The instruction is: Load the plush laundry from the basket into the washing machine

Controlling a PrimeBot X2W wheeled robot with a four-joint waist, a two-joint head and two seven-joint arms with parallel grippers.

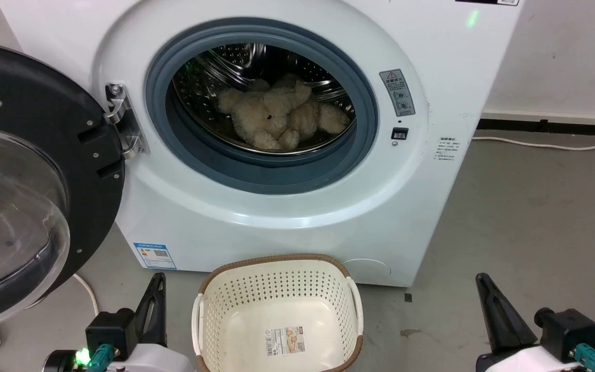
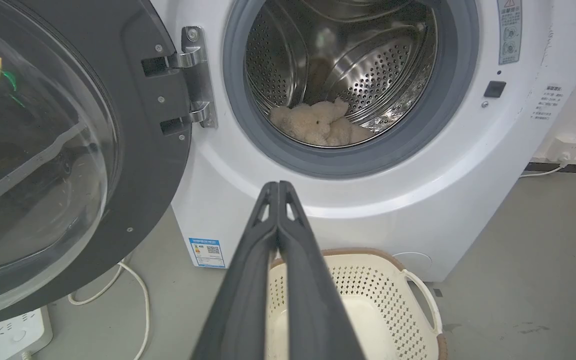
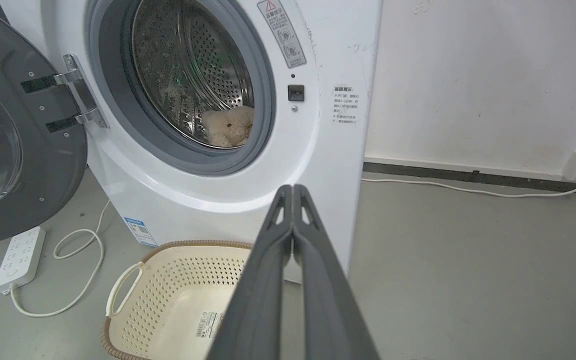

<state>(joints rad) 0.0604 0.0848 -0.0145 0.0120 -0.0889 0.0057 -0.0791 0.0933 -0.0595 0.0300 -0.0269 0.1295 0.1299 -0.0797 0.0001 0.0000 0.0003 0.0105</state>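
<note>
Our left tool (image 1: 160,280) and right tool (image 1: 482,281) sit pressed together, empty, flanking the basket (image 1: 277,284). Plush laundry (image 1: 271,116) lies ahead inside the washing machine (image 1: 287,217), stretched crosswise, roughly midway between our arms.

plush laundry (image 1: 277,116) in washing machine (image 1: 256,217)

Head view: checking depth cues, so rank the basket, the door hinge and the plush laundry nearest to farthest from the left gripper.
1. The basket, on the floor just right of the left gripper.
2. The door hinge, on the washing machine front, left side.
3. The plush laundry, inside the drum.
</note>
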